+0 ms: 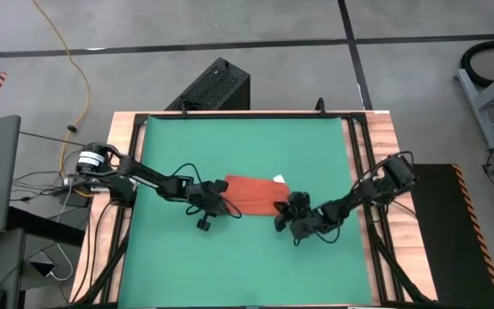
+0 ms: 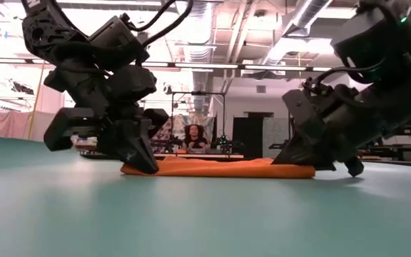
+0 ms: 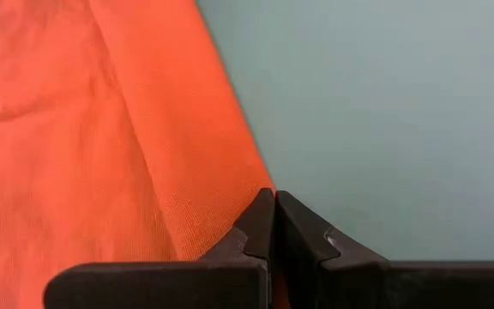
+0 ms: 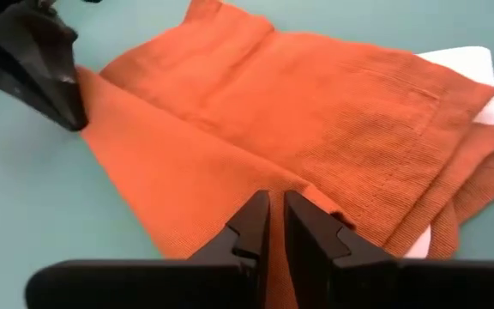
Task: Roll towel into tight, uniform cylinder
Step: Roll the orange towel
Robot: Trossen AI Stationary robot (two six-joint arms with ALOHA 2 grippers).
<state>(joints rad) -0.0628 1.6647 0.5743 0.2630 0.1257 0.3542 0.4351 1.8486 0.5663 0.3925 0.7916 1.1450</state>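
From overhead I see the soft orange-red towel (image 1: 251,193) lying near the middle of the green table mat (image 1: 247,257), folded into a flat, layered strip rather than a cylinder, with its small white tag (image 1: 279,179) showing at the far edge towards the right end.

The 2 dark arms reach in from either side. My left gripper (image 1: 219,204) sits at the towel's left end, low on the near edge. Through its wrist camera the left gripper (image 3: 273,225) has its fingertips pressed together with no gap — pinched on the cloth's edge where the fabric meets the mat.

The right gripper (image 1: 283,207) is at the towel's right end, also on the near edge. In its wrist view the right gripper (image 4: 271,225) shows only a narrow slit between the fingers, with a fold of the orange cloth (image 4: 256,129) between them but not yet gripped; several overlapping layers spread beyond it, and the white tag (image 4: 470,73) peeks out at the far corner.

At table height the towel (image 2: 220,168) is a thin, low band lying on the mat — both grippers touching down on its 2 ends.
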